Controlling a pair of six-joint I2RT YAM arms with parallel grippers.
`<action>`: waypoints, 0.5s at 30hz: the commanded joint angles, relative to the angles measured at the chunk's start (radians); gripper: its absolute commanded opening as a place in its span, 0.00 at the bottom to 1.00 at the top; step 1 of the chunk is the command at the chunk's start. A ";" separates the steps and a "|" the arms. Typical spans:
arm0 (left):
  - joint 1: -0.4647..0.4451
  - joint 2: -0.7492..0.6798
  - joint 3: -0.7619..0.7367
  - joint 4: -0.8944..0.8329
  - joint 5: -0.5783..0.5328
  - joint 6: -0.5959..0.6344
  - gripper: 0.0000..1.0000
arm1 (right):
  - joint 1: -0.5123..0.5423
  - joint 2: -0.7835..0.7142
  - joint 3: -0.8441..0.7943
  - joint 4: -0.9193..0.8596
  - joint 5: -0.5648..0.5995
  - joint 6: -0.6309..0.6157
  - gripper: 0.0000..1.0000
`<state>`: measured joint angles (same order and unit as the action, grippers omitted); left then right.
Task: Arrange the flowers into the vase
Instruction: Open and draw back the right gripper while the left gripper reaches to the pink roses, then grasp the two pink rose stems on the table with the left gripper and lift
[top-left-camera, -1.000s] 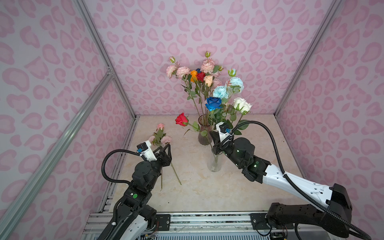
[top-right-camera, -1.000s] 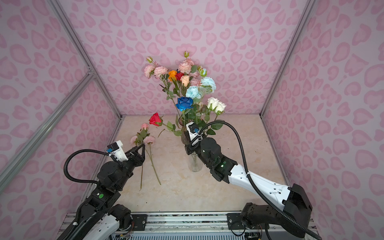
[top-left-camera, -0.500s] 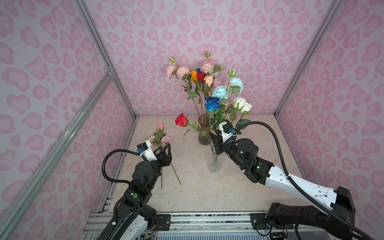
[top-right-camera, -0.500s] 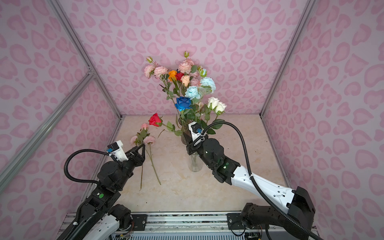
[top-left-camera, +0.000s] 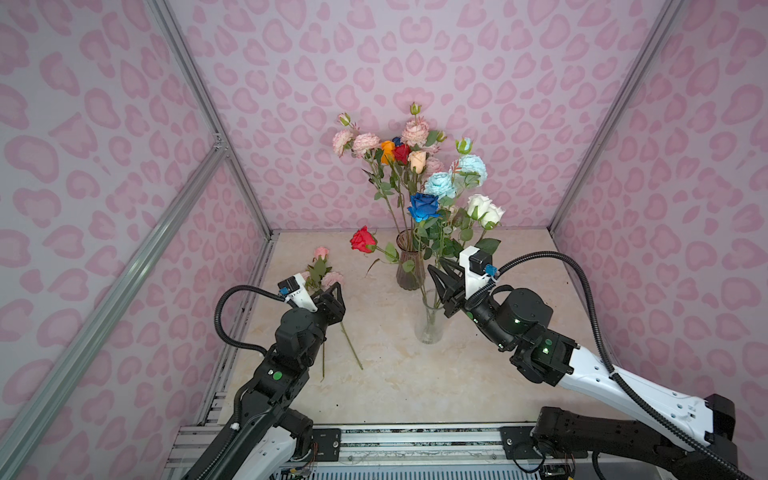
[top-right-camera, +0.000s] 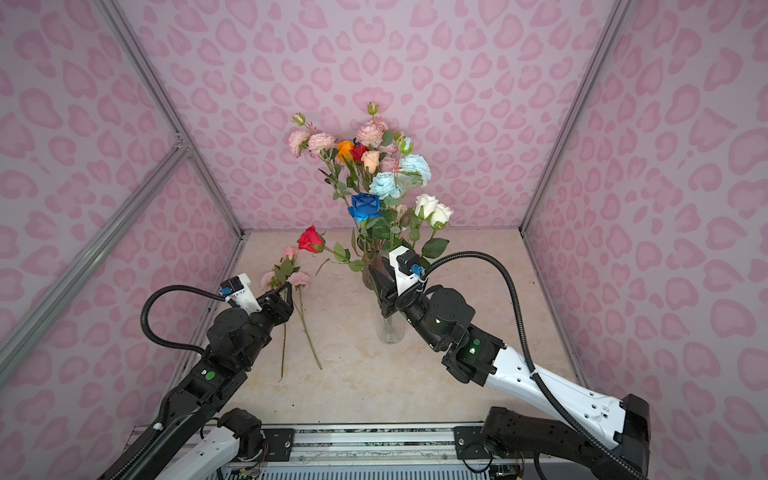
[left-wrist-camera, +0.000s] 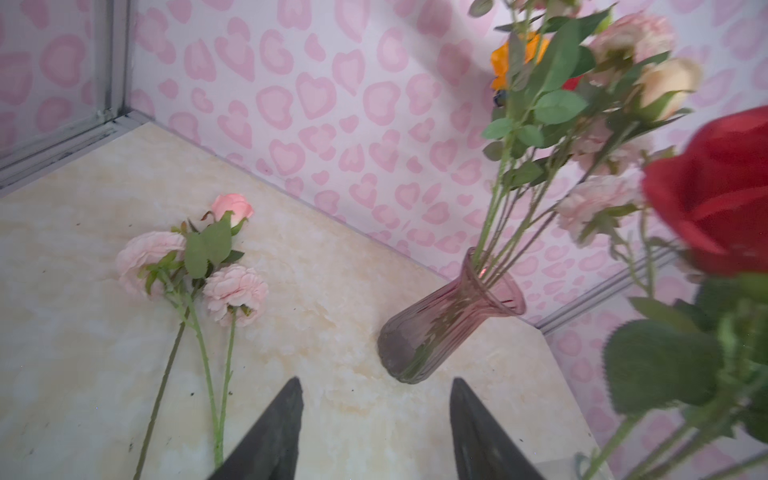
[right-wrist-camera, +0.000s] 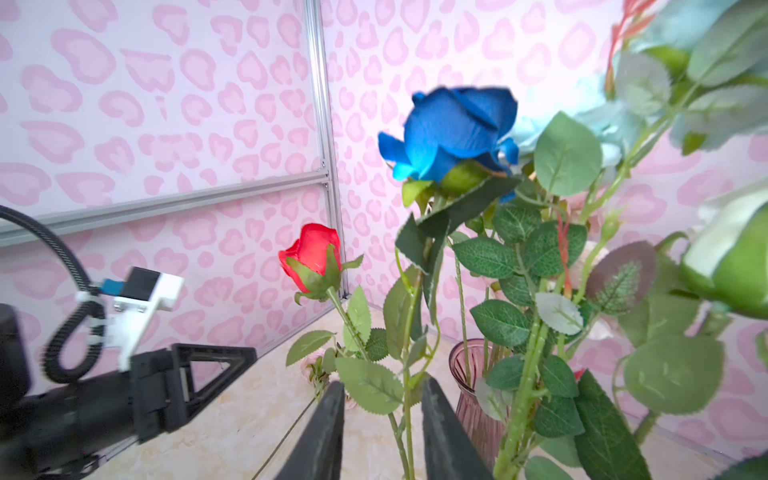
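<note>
Jaws of the left gripper (left-wrist-camera: 374, 382) stand wide with nothing between them. It hovers over the table (top-left-camera: 395, 386) just beside the pink flowers (left-wrist-camera: 195, 266), which lie flat at left of centre in both top views. Right gripper (right-wrist-camera: 383, 382) has its jaws narrowly apart astride a green stem (right-wrist-camera: 405, 436) above the clear vase (top-left-camera: 430, 328). The pads seem not to press the stem, though blur leaves that unsure. Blue rose (top-left-camera: 424, 205) and red rose (top-left-camera: 362, 240) appear to stand in that vase. Taller pink, orange and cream heads rise from the purple vase (top-left-camera: 409, 270) behind it.

The pink flowers look light, with thin wiry stems and soft, bulky heads that would swing if taken low. The best hold, I judge, is the bare stem just below the leaves, jaws straddling it down to the table.

Since a second ago the right gripper has drawn slightly rightward from the stems. The left gripper and all the flowers are unchanged.
</note>
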<state>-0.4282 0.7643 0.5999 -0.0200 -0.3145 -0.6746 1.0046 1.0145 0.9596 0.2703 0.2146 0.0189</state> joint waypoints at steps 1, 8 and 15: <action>0.034 0.129 0.049 -0.122 -0.053 -0.087 0.55 | 0.036 -0.047 0.004 -0.038 0.047 -0.043 0.26; 0.117 0.399 0.092 -0.119 0.097 -0.138 0.49 | 0.083 -0.187 -0.057 -0.098 0.127 -0.050 0.22; 0.114 0.661 0.133 -0.154 0.126 -0.154 0.50 | 0.080 -0.271 -0.130 -0.132 0.192 -0.030 0.27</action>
<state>-0.3141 1.3746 0.7200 -0.1417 -0.2047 -0.8082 1.0855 0.7616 0.8486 0.1547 0.3618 -0.0193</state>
